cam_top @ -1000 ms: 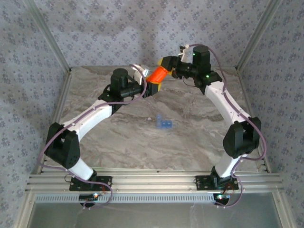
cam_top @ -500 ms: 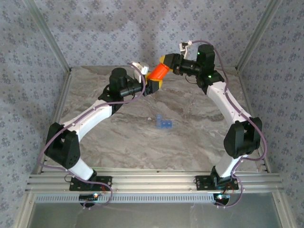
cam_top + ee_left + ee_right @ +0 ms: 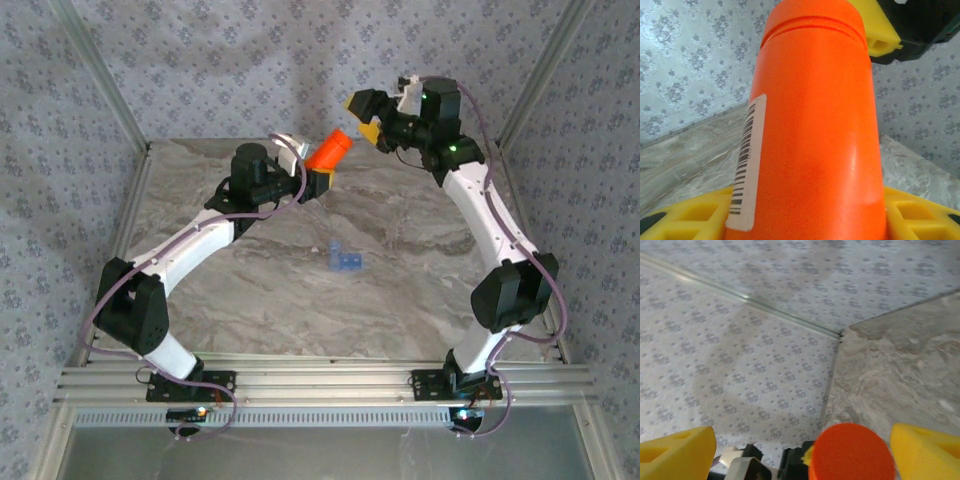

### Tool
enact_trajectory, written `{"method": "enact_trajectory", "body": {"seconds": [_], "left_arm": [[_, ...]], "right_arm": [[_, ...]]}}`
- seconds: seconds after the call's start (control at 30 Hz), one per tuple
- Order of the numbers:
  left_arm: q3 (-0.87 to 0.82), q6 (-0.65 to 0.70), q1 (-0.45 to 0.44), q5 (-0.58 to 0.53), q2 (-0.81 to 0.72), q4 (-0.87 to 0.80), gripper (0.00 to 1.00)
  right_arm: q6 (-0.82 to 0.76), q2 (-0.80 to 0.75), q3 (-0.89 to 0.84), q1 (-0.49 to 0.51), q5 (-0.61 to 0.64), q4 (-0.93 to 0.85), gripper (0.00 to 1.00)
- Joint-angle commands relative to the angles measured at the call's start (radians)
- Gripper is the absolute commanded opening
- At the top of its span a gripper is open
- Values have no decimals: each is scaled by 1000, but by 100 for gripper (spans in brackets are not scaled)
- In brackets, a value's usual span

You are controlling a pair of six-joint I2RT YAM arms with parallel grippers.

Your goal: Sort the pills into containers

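My left gripper is shut on the base of an orange cylindrical bottle and holds it tilted up over the back of the table. In the left wrist view the bottle with its barcode label stands between my left gripper's yellow fingers. My right gripper hangs open just up and right of the bottle's top, apart from it. In the right wrist view the bottle's orange lid end sits low between my right gripper's spread fingers. The containers, a small blue pill box, lie mid-table. The pills are out of view.
The marble table is walled by patterned panels at the back and sides, with metal corner posts. Both arm bases are bolted to the rail at the near edge. The far corner seam lies ahead of the right wrist.
My right gripper has opened, let go of the bottle's top end and drawn back up and to the right. The left gripper keeps the bottle, almost still.
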Motion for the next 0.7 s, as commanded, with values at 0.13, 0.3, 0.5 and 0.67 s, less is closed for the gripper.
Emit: {"method": "enact_trajectory", "body": {"seconds": [0.13, 0.3, 0.5, 0.67], "left_arm": [[3, 78, 2, -34, -2, -23, 0], [3, 79, 2, -29, 1, -25, 0], [3, 80, 1, -27, 0, -29, 0], [3, 80, 0, -27, -2, -28, 0]], "right_arm": [[54, 41, 8, 20, 67, -157, 92], [57, 61, 22, 54, 65, -148, 92], [64, 83, 44, 73, 59, -146, 87], [66, 93, 55, 78, 55, -143, 80]]}}
